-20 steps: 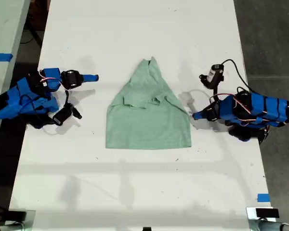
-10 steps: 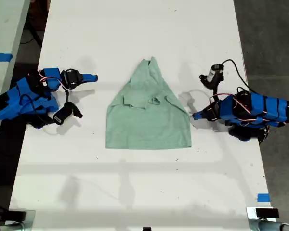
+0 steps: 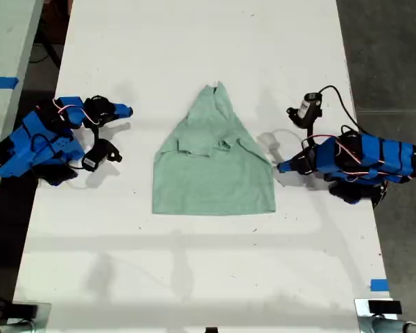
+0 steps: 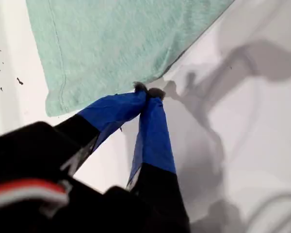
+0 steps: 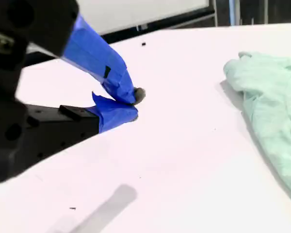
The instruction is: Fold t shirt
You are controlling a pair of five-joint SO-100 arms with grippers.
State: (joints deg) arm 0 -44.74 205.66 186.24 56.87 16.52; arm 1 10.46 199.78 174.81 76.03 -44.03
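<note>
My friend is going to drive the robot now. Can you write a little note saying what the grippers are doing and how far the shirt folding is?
My first gripper: shut, holding nothing, tips right at the t shirt's edge on the exterior view's right; I cannot tell if they touch the cloth.
My second gripper: shut, holding nothing, over bare table on the exterior view's left, well apart from the shirt.
Shirt: lies mid-table, both sleeves and upper sides folded inward so the top tapers to a point; bottom hem is flat and straight.
Done: sleeves folded in.
Left: probably fold the body over on itself to make a neat packet.
</note>
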